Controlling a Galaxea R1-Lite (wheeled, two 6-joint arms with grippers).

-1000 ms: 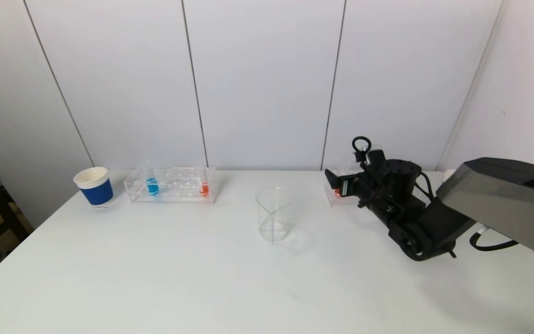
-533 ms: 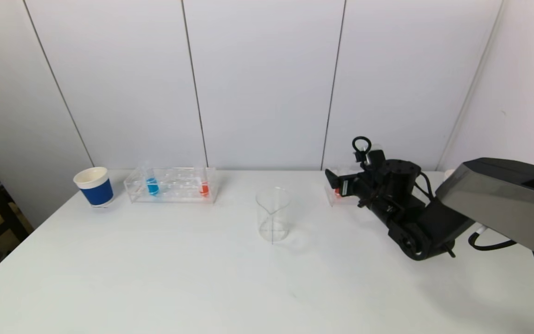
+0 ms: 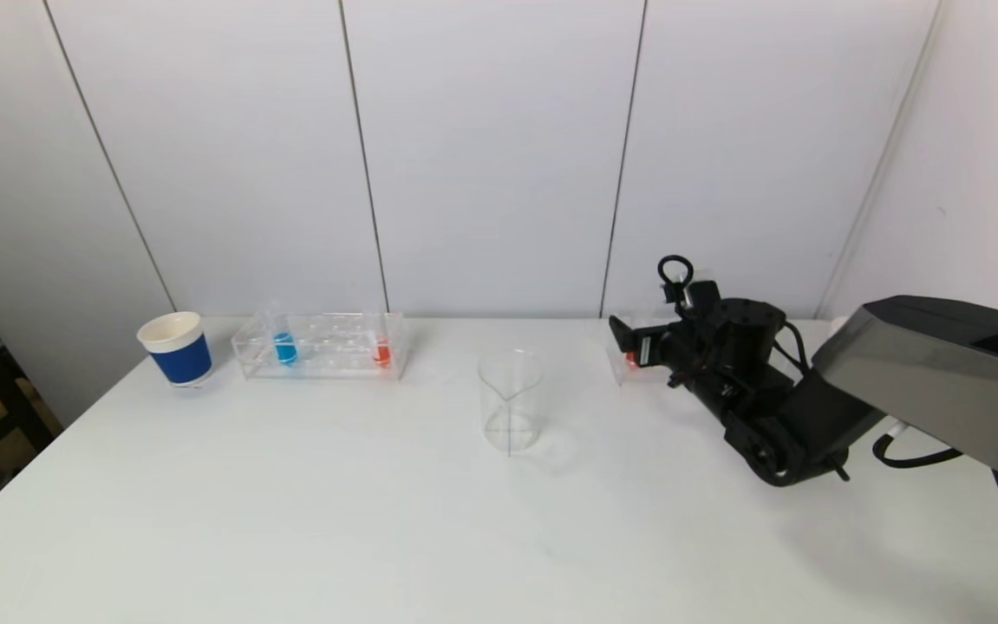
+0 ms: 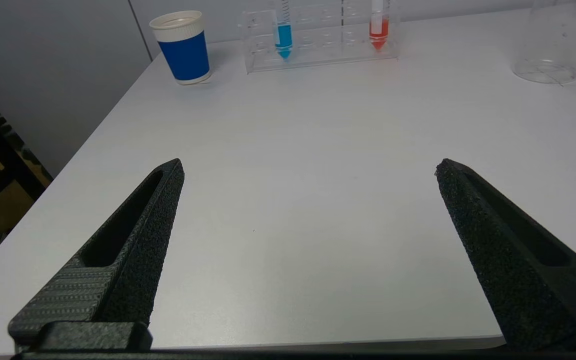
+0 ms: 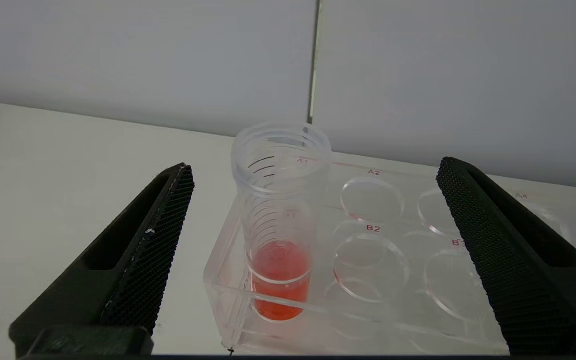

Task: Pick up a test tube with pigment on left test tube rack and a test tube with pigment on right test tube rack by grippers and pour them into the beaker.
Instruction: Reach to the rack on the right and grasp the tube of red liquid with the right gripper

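Observation:
The left rack (image 3: 321, 345) holds a blue-pigment tube (image 3: 284, 347) and a red-pigment tube (image 3: 382, 351). The clear beaker (image 3: 510, 399) stands mid-table. My right gripper (image 3: 633, 345) is open at the near end of the right rack (image 3: 620, 368), which it largely hides. In the right wrist view its fingers (image 5: 157, 235) flank a tube with red pigment (image 5: 280, 225), which stands upright in the rack's (image 5: 418, 280) corner hole, untouched. My left gripper (image 4: 309, 162) is open and empty, well above the table's front left, out of the head view.
A blue paper cup (image 3: 176, 348) stands left of the left rack. The wall runs close behind both racks. The right rack's other holes (image 5: 372, 200) are empty. In the left wrist view the cup (image 4: 182, 47), left rack (image 4: 318, 35) and beaker (image 4: 553, 45) lie far ahead.
My right gripper has stayed still at the right rack. The tubes, beaker and cup have not moved.

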